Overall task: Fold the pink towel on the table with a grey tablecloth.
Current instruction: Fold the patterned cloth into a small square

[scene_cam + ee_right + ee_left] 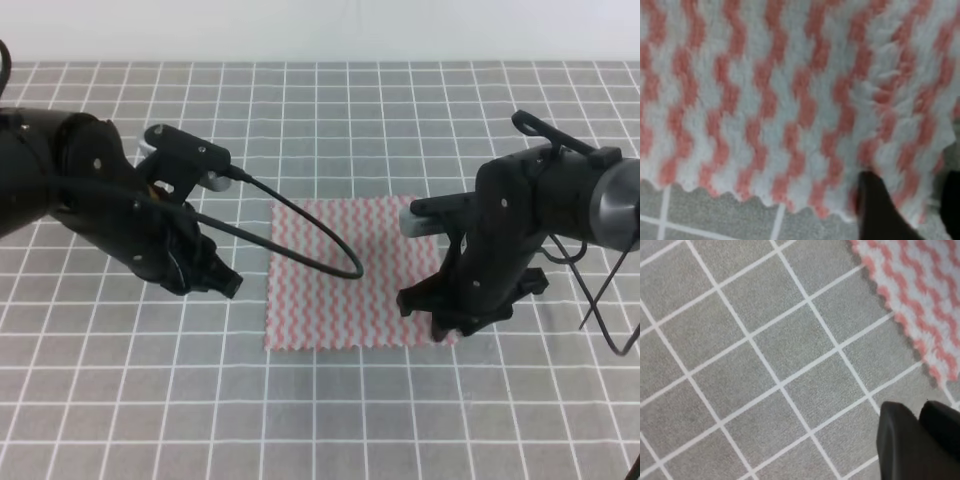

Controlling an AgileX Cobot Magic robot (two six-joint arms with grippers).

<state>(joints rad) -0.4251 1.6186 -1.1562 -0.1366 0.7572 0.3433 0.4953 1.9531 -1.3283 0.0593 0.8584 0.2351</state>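
Note:
The pink towel point(350, 280) lies flat and unfolded on the table with a grey tablecloth point(330, 120). My right gripper point(440, 326) is down at the towel's near right corner. In the right wrist view the towel point(770, 100) fills the frame, and the gripper point(912, 210) stands open with that corner's edge between its dark fingers point(880, 212). My left gripper point(228, 284) hovers over bare grey cloth a little left of the towel's left edge. Its fingers point(900, 445) are pressed together with nothing held, and the towel point(920, 295) shows only at the upper right.
A black cable point(330, 240) from the left arm loops over the towel's left half. The grid-marked grey cloth point(765, 365) extends on all sides, with a white wall along the far edge.

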